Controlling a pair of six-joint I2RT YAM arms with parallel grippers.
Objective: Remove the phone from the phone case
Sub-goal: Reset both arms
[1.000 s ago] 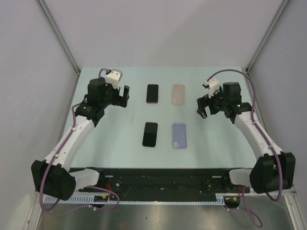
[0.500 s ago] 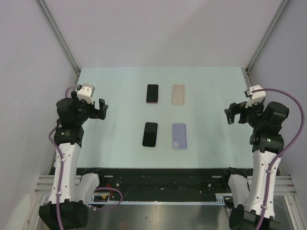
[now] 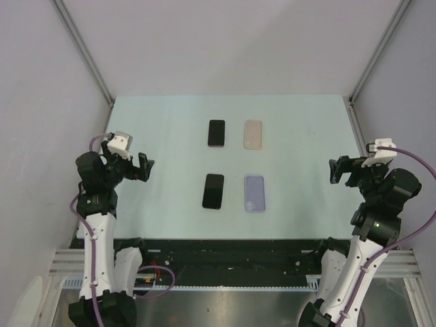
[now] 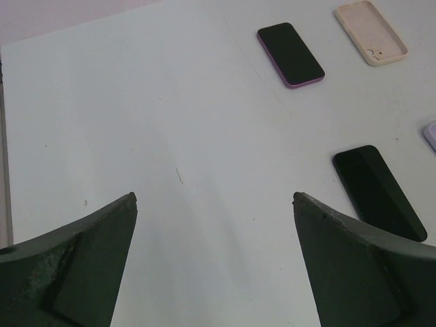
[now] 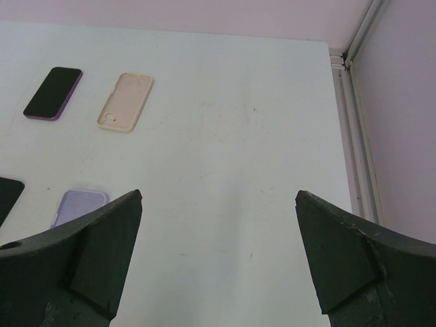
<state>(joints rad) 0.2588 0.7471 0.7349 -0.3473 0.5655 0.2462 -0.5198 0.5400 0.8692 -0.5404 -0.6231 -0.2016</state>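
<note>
Wide-open left gripper (image 3: pixel 142 168) mid-left of frame, nothing held; right gripper (image 3: pixel 339 170) mid-right, likewise. Pink-rimmed phone (image 3: pixel 216 133) upper centre, apparently cased, left of beige case (image 3: pixel 253 134). Best to pin one long edge, peel a corner away slowly, avoid shoving it sideways.
</note>
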